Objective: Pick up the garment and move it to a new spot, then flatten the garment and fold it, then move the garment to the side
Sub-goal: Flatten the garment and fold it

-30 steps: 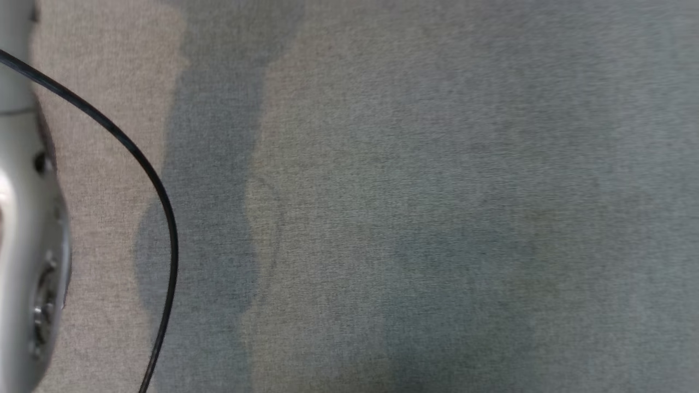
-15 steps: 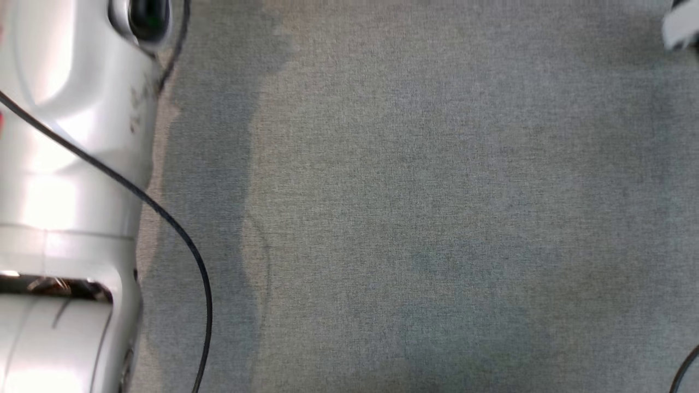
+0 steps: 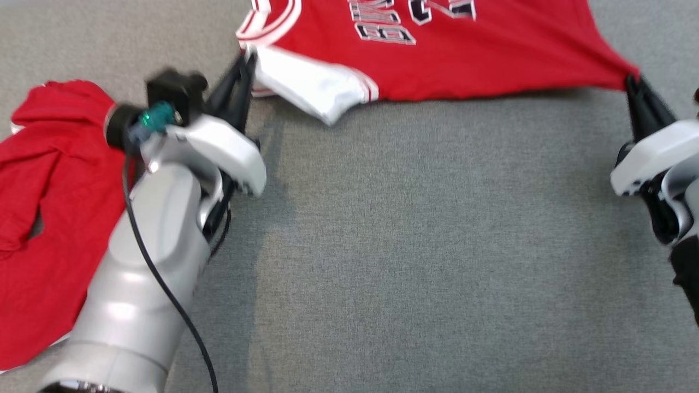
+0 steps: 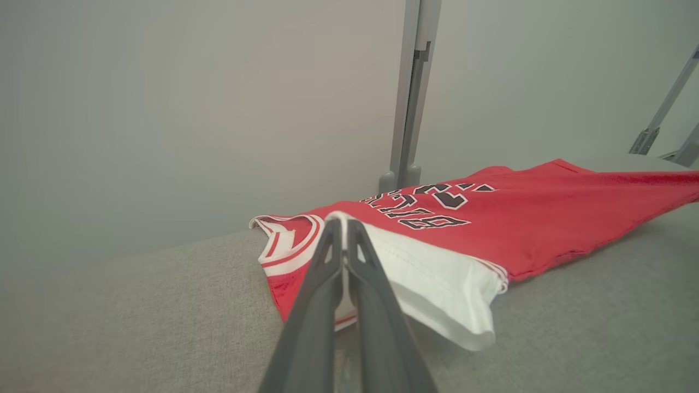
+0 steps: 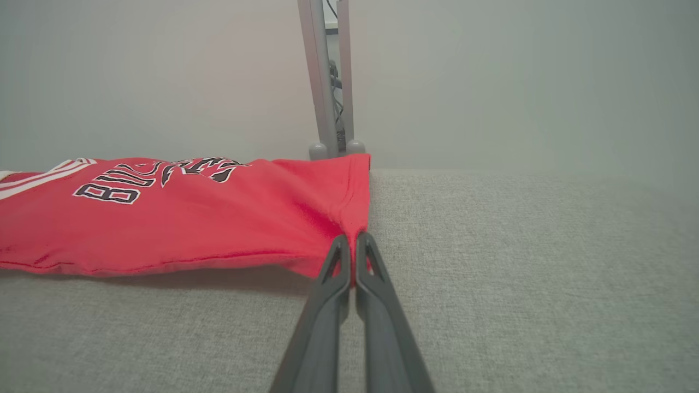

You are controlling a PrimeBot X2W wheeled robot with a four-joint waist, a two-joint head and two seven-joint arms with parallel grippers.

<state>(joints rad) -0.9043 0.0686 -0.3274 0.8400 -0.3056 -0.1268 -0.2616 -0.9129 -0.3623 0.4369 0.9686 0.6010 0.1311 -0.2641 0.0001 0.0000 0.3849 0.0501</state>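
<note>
Garment (image 3: 464, 60) held taut; head view adds red heap (image 3: 49, 218).

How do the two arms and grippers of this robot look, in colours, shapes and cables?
The left gripper and the right gripper each have two long, dark grey, tapering fingers with triangular cut-outs near the tips, rising from a glossy white wrist shell. The left forearm is a silver-grey cylinder; a thin black cable runs along it to a teal connector.

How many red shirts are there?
2. One red jersey lies stretched along the top, pinched by the left gripper and right gripper. One crumpled red shirt lies at the left, partly hidden by the left arm.
</note>
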